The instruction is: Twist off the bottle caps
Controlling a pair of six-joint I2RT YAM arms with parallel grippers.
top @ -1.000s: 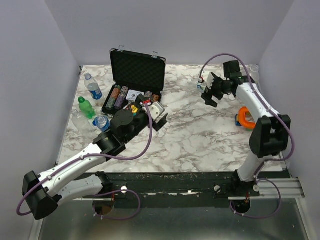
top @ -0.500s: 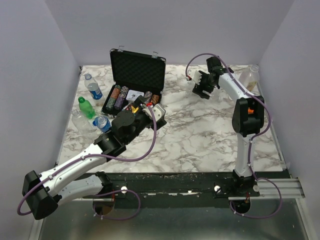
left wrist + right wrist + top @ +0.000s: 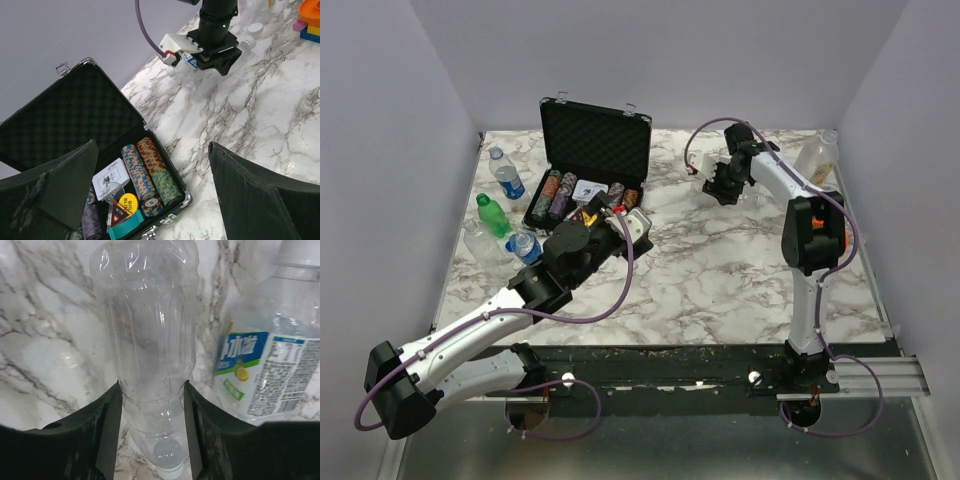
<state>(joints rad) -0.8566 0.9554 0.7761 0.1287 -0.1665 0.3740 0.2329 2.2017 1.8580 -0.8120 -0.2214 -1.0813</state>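
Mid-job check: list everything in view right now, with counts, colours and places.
Chip case: one, black, open, back left; striped poker chips inside.
Green bottle: one, left edge.
Blue-labelled bottles: two, clear, left edge, beside the green one.
Unlabelled clear bottles: two, one at the left edge, one gripped, back centre-right.
Labelled bottle: one, clear, blue-and-white label, beside it.
Corner bottle: one, clear, back right.
White cap: one, apparently loose, back right.
Toy blocks: orange, blue, pink, far right.
Left gripper: open, near the chip case's front.
Right gripper: shut on an unlabelled clear bottle.
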